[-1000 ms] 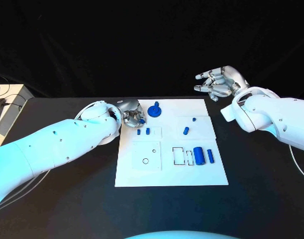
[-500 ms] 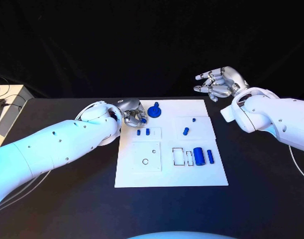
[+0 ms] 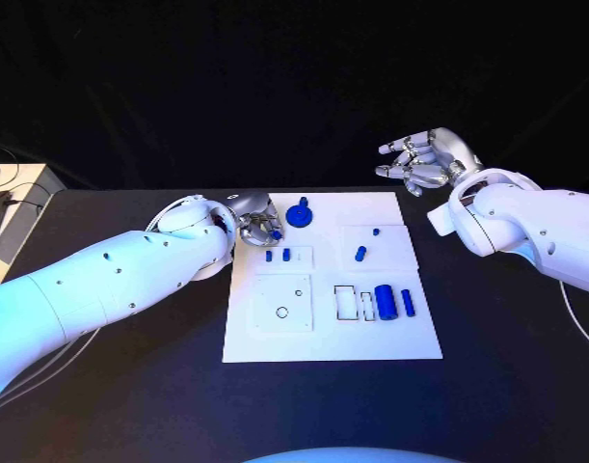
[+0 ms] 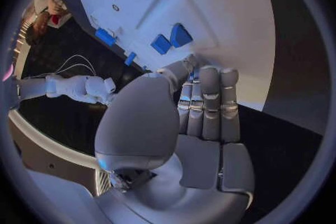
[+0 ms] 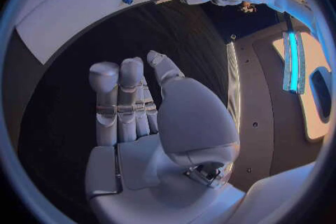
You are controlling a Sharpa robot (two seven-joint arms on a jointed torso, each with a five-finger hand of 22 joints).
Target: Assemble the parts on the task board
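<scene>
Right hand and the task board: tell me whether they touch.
Apart. In the head view the right hand is raised beyond the far right corner of the task board; the right wrist view shows bare black table between its fingers and the board.

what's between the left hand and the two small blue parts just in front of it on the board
Nothing visible. The left hand hovers at the task board's far left edge, holding a small blue part, and bare white board lies between its fingertips and the two small blue parts.

white task board [image 3: 334, 342], blue parts [image 3: 388, 302] on it
</scene>
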